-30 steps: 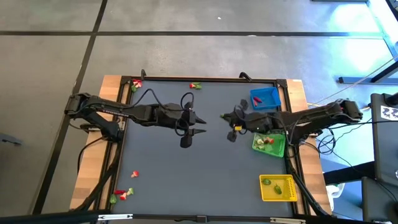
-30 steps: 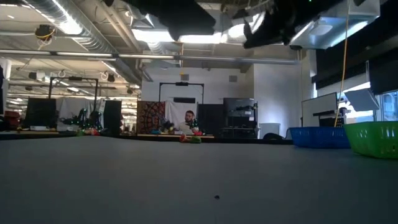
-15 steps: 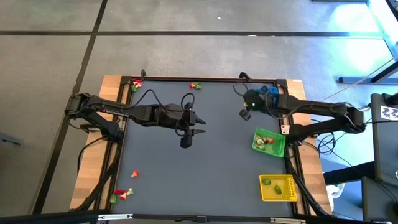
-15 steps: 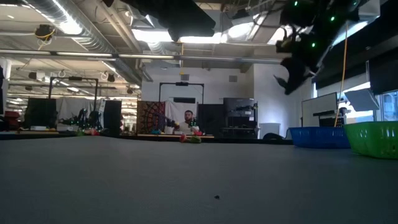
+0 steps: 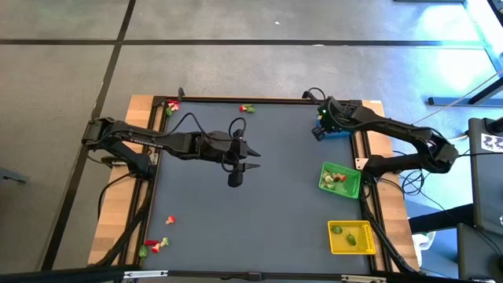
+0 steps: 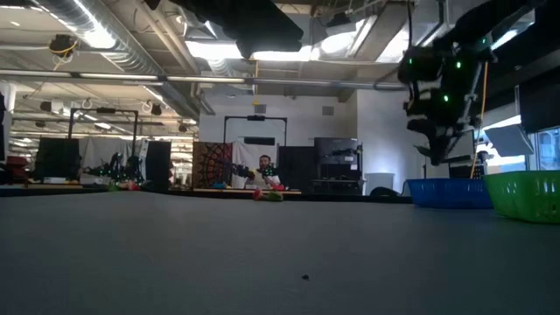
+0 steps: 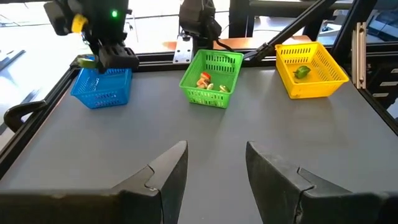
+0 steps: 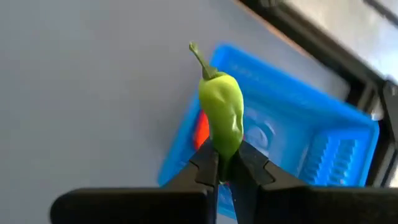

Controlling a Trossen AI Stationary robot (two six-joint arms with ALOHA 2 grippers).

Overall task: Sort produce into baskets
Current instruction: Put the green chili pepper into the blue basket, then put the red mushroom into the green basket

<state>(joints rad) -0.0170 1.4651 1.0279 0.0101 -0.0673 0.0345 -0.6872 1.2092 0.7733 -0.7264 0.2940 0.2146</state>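
While our right hand point(image 8: 225, 163) hangs over the blue basket point(image 5: 339, 130) at about two o'clock on the bench point(image 5: 259, 196), its fingers are clamped on the lower end of a green pepper point(image 8: 221, 115), which stands stem-up above the basket's near wall. Through that wrist view we see a red piece point(image 8: 201, 129) lying inside the blue basket, partly hidden behind the pepper. In the low view the same hand point(image 6: 437, 156) hovers just above the blue basket's rim point(image 6: 451, 192).

Our left hand point(image 7: 214, 168) waits over the middle of the bench, slightly toward nine o'clock, with its fingers apart and nothing between them.

The green basket point(image 5: 340, 179) sits at about three o'clock and holds red and whitish pieces point(image 7: 205, 81). The yellow basket point(image 5: 351, 237) sits at about four o'clock, well apart from the blue one, with two green pieces point(image 7: 301, 72) in it.

Loose produce remains on the bench: a small red and green cluster point(image 5: 247, 108) at twelve o'clock along the far edge, another point(image 5: 170, 106) at the eleven o'clock corner, a single red piece point(image 5: 169, 221) at about eight o'clock, and a red and green group point(image 5: 152, 247) at the seven o'clock corner.
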